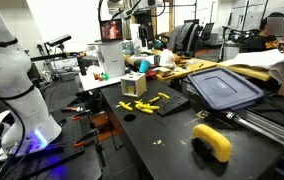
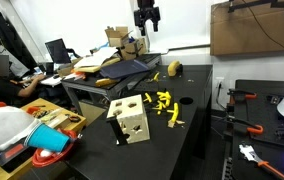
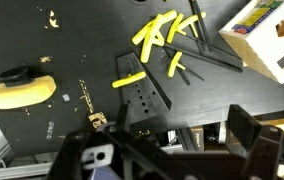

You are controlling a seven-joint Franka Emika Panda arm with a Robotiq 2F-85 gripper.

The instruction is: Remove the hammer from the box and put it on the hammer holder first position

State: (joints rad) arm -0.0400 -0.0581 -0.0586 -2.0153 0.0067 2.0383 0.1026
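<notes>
Black workbench point(image 2: 187, 148), lab clutter behind. Hovers high, gripper point(image 3: 177, 150) spread wide and empty, likely for overview. Box point(image 3: 267, 40) at 2 o'clock in wrist view; hammer inside unconfirmed. Yellow tools point(image 3: 162, 35) loose at 12, above holder point(image 3: 147, 100).

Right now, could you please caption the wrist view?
Tool above the black table, yellow pieces scattered beside the tan box.

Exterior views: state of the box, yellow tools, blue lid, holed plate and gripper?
box: upright on the table, holes in its faces, contents too small to tell
yellow tools: most lying loose on the table beside the box
blue lid: loose on the table
black holed plate: flat on the table, one yellow tool standing in it
gripper: high above the table, open, empty
</notes>
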